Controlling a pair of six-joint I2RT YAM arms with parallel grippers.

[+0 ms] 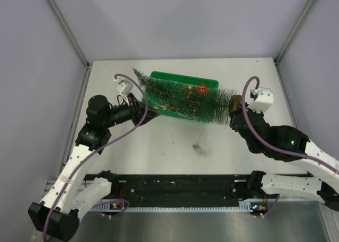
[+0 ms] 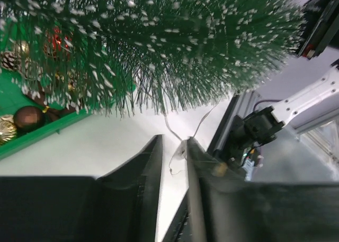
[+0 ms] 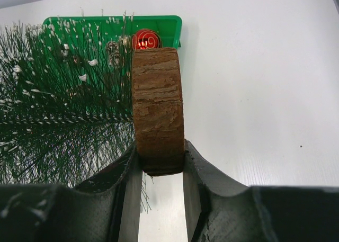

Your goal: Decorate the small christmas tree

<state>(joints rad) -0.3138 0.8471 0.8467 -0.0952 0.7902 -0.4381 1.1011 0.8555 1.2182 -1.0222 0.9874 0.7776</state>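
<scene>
The slim, bristly dark-green small christmas tree [image 1: 175, 96] with whitish frosted tips was held on its side above the flat green plastic tray [image 1: 209, 82] at the far side of the white worktop [image 1: 159, 146], tip to the left. The right claw [image 3: 159, 157] was clamped on its round brown wooden base [image 3: 157, 104].

Decorating looked barely begun. A glossy brown ball [image 2: 29, 117], a gold bauble [image 2: 5, 126] and a pine cone [image 2: 8, 59] sat in the tray, not yet hung.

Only the overhead view showed both arms at the tree at once; a small piece [image 1: 197, 146] hung from the tree on a thin wire. The right wrist view showed the grip on the base and, beyond it, a red ball with a gold spiral [image 3: 144, 39]; whether this hung on a branch could not be told.

The left wrist view alone showed the left claw [image 2: 174, 157] beneath the branches, jaws nearly together, with a thin wire loop [image 2: 177, 152] at the gap. Whether it was pinched could not be told.
</scene>
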